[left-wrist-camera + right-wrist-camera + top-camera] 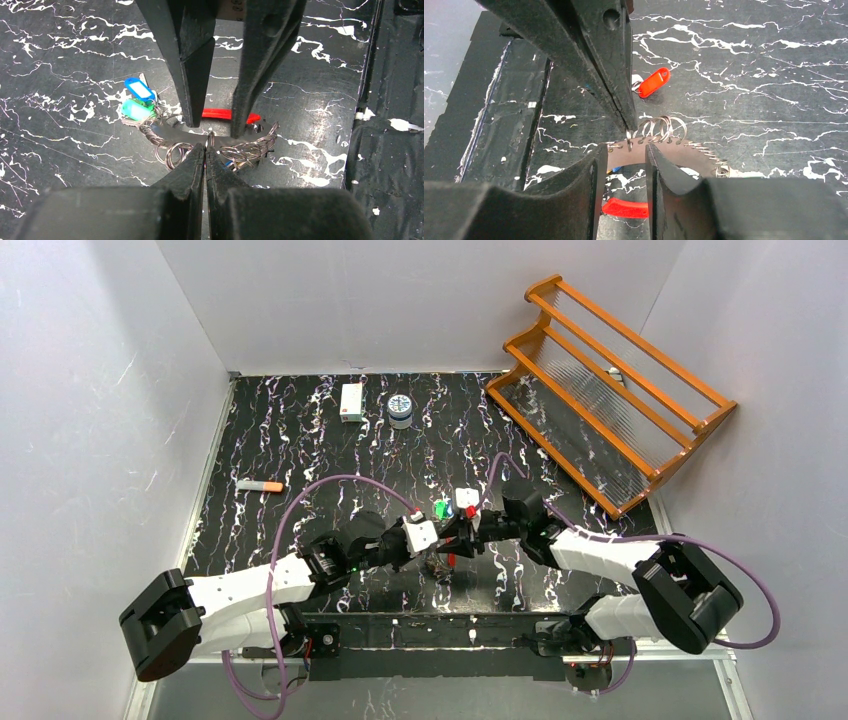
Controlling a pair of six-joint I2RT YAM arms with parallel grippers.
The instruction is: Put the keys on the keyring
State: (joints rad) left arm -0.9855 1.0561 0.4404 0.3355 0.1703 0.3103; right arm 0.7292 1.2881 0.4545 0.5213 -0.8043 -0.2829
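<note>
My left gripper is shut on the keyring, a thin silver ring standing upright at the near edge of a curved metal plate strung with more wire rings. My right gripper faces it from the other side. Its jaws stand apart, astride the plate's far edge, with nothing pinched. A long red strip lies under the right gripper. Blue-capped and green-capped keys lie by the plate's left end. A red-capped key lies apart. In the top view both grippers meet at table centre.
An orange wooden rack leans at the back right. A white box and a small round jar stand at the back. An orange-tipped marker lies at the left. The table's front edge is close behind the grippers.
</note>
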